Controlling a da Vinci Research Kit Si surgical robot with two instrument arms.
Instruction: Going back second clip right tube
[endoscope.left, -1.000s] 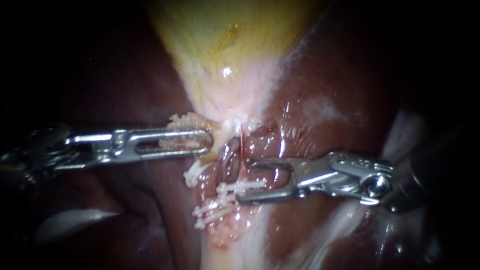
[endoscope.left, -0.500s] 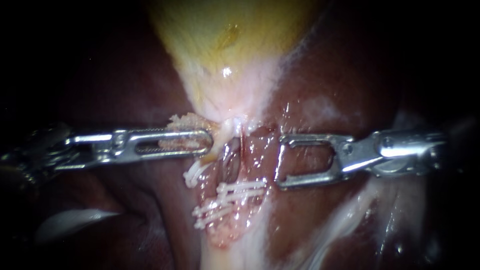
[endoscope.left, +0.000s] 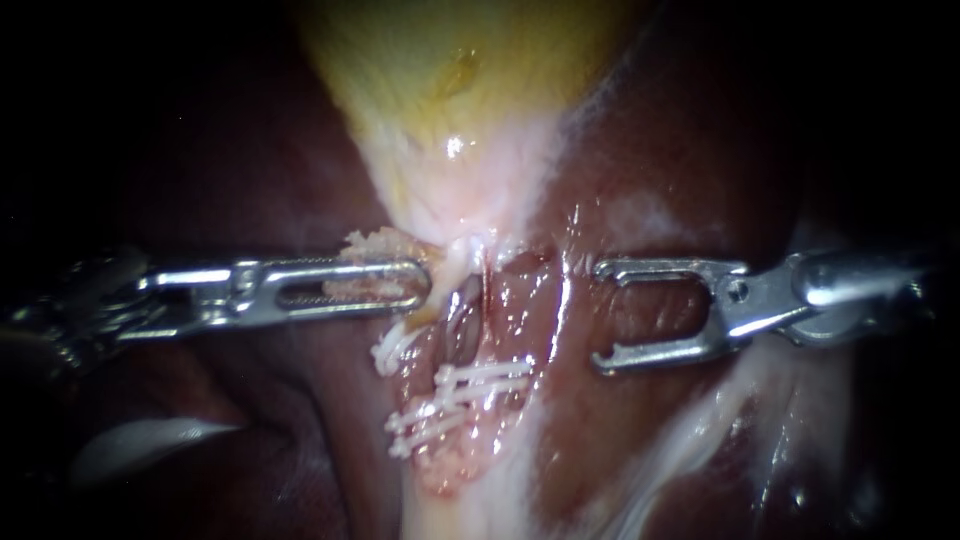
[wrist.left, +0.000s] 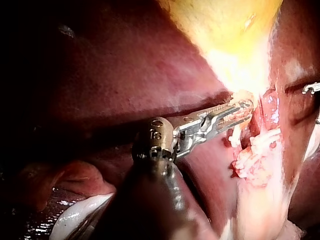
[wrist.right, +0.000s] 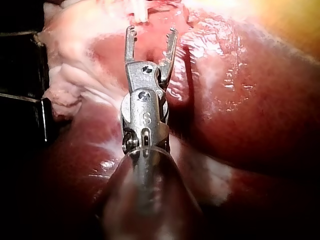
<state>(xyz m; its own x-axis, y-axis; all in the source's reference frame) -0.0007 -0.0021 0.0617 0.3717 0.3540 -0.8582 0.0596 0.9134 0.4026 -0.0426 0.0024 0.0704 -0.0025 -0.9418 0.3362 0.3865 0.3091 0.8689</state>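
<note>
White clips (endoscope.left: 470, 385) cross the tube (endoscope.left: 462, 330). My right instrument (endoscope.left: 602, 315) hangs just beside them, jaws wide apart and empty; my left instrument (endoscope.left: 415, 285) clamps pale tissue (endoscope.left: 365, 243) at the gallbladder (endoscope.left: 450, 80)'s narrow end.

I count two instruments, each with one pincer: my left instrument (endoscope.left: 420, 285) and my right instrument (endoscope.left: 600, 315). There is one gallbladder (endoscope.left: 450, 90) and one liver (endoscope.left: 690, 150). Of the white clips, a single clip (endoscope.left: 392, 350) sits just below my left pincer's tip. A cluster of clips (endoscope.left: 470, 385) lies below and between the two pincers. It holds at least two, but they are too bunched for a sure count.
</note>
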